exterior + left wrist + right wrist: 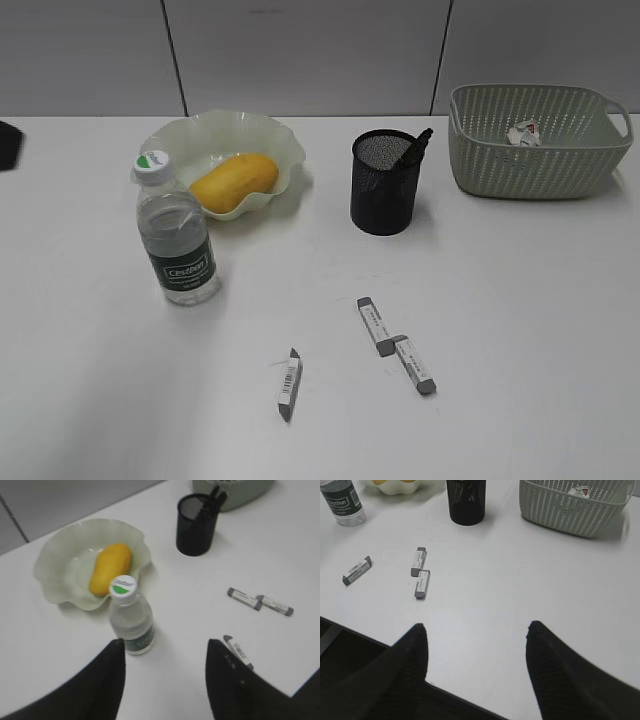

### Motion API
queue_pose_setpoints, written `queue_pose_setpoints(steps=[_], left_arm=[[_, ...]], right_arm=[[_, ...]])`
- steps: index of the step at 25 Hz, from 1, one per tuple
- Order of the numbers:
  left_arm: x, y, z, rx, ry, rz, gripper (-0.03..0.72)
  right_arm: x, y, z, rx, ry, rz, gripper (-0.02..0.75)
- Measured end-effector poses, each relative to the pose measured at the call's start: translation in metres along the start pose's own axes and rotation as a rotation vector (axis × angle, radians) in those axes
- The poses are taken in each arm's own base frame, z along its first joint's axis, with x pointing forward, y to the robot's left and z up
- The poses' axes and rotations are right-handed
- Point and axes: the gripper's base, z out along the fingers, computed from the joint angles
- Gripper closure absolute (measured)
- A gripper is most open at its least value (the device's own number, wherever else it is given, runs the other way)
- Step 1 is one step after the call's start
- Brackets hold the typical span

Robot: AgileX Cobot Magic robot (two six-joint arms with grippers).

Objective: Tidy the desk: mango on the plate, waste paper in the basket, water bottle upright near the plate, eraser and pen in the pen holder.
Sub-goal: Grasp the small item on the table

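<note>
At the back you see a grey wall (300,50) of panels, split by dark vertical seams. At the far left edge, a black object (8,143) shows, partly cut off.

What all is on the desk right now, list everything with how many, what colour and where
mango: one, yellow-orange, lying in the plate
plate: one, pale green with wavy rim, back left
water bottle: one, clear with white cap and dark green label, upright just in front of the plate
pen holder: one, black mesh, back centre
pen: one, black, standing in the pen holder
basket: one, pale green, back right
waste paper: one, white with a bit of red, inside the basket
erasers: three, grey and white, loose on the front of the desk
left gripper: black, open, empty
right gripper: black, open, empty
</note>
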Motion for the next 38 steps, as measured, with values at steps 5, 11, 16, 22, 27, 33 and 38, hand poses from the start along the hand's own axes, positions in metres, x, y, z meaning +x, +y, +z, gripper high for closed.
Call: queue_pose_setpoints(steps=[5, 11, 16, 22, 27, 33, 38], left_arm=[[-0.006, -0.042, 0.059, 0.182, 0.083, 0.117, 0.302], [0.009, -0.108, 0.13, 0.171, 0.344, 0.136, 0.305], [0.026, -0.13, 0.189, 0.068, 0.559, 0.092, 0.216], [0.038, -0.14, 0.239, -0.007, 0.639, -0.083, 0.155], [0.059, -0.134, 0.263, -0.103, 0.682, -0.114, 0.199], [0.074, -0.134, 0.281, -0.128, 0.689, -0.115, 0.294], [0.079, -0.131, 0.286, -0.142, 0.694, -0.083, 0.531]], right_arm=[[0.0, 0.0, 0.0, -0.001, 0.0, -0.001, 0.241], [0.0, 0.0, 0.0, -0.001, 0.0, -0.001, 0.241], [0.0, 0.0, 0.0, -0.001, 0.0, -0.001, 0.241], [0.0, 0.0, 0.0, -0.001, 0.0, -0.001, 0.241], [0.0, 0.0, 0.0, -0.001, 0.0, -0.001, 0.255], [0.0, 0.0, 0.0, -0.001, 0.0, -0.001, 0.299], [0.0, 0.0, 0.0, -0.001, 0.0, -0.001, 0.323]])
